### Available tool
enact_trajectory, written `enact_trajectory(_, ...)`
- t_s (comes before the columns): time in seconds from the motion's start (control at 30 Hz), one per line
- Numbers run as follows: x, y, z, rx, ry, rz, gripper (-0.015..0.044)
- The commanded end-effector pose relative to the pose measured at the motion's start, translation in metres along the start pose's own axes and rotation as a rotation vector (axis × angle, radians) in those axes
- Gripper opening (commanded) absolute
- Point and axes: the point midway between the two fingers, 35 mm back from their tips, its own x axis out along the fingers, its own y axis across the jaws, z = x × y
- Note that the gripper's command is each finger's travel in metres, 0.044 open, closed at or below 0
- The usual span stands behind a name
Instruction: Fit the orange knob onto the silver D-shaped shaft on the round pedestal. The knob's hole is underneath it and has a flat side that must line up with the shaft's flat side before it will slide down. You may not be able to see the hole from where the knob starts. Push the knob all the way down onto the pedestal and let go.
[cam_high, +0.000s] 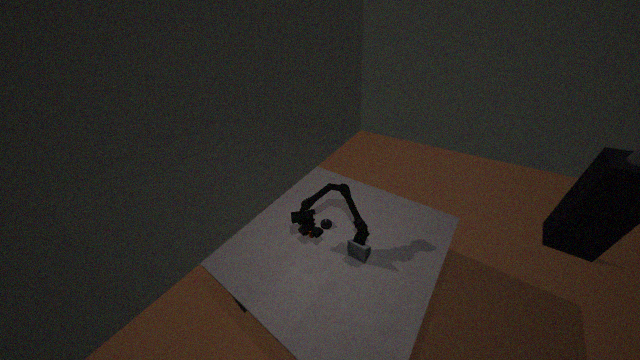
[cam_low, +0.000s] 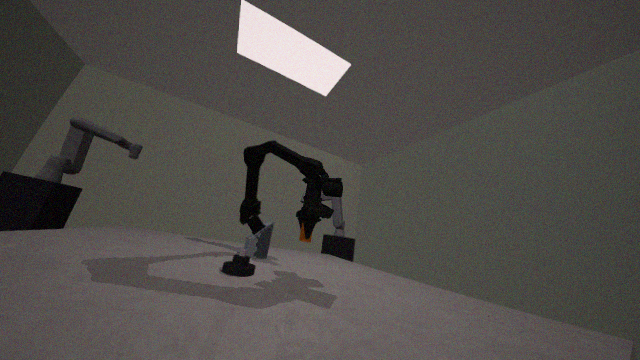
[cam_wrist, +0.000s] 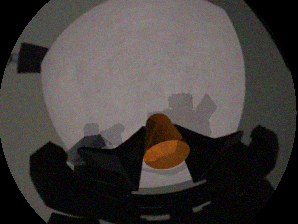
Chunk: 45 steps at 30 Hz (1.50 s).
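The orange knob (cam_high: 310, 233) (cam_low: 304, 234) (cam_wrist: 166, 153) is a tapered piece with a wider round end, which faces the camera in the wrist view. My gripper (cam_high: 311, 232) (cam_low: 306, 234) (cam_wrist: 158, 128) is shut on it and holds it in the air above the white surface, with a black finger on each side. The knob's hole is not visible. The round pedestal (cam_high: 326, 224) (cam_low: 238, 269) is dark and stands apart from the knob, between the gripper and the arm's base in the top view. Its shaft is hard to tell from the grey base behind it.
The arm's grey base (cam_high: 359, 251) (cam_low: 264, 243) stands near the pedestal. The white surface (cam_high: 320, 300) (cam_low: 200, 330) (cam_wrist: 145, 55) lies on a brown table (cam_high: 510, 200) and carries the arm's shadows. Dark boxes (cam_high: 592, 215) (cam_low: 37, 202) (cam_low: 339, 247) stand farther off, with pale arms on them.
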Motion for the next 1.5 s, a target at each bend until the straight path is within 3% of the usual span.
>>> enact_trajectory(0.0,-0.016,-0.001,0.0,0.008,-0.008,-0.004,0.0)
enact_trajectory(0.3,-0.034,0.0,0.0,0.007,-0.005,-0.004,0.0)
enact_trajectory(1.47,-0.007,-0.046,-0.097,0.001,-0.027,-0.005,0.0)
